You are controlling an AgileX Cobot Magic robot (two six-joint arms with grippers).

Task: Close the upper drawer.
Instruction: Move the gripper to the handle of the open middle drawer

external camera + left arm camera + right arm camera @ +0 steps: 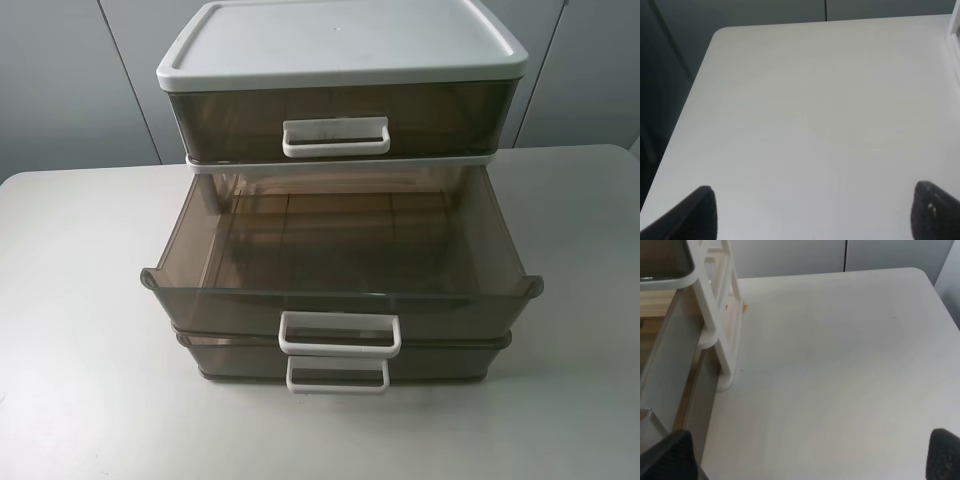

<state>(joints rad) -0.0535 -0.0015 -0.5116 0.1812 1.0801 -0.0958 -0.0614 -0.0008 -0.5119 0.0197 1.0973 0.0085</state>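
Across the centre of the exterior high view, the upper drawer (pixel 340 300) stands pulled far out of the three-tier unit. Its white loop handle (pixel 340 333) sits just above the bottom-tier drawer (pixel 440 360), which also pokes out a little. The top-tier drawer (pixel 335 110) at the upper middle of the frame looks shut.

We see neither arm in that view. Each wrist camera shows its own fingertips spread wide with nothing between them: the left gripper (pixel 812 215) over bare white table (pixel 805 110), the right gripper (pixel 810 455) beside the unit's white frame (pixel 722 320).

We judge the main risks as follows:
- A push off to one side of the front could skew the drawer and jam it on its runners.
- The unit looks light (nothing braces it), so a hard shove might slide the whole stack back across the table.
- A low contact could catch the bottom drawer instead, or snag a finger in the loop.
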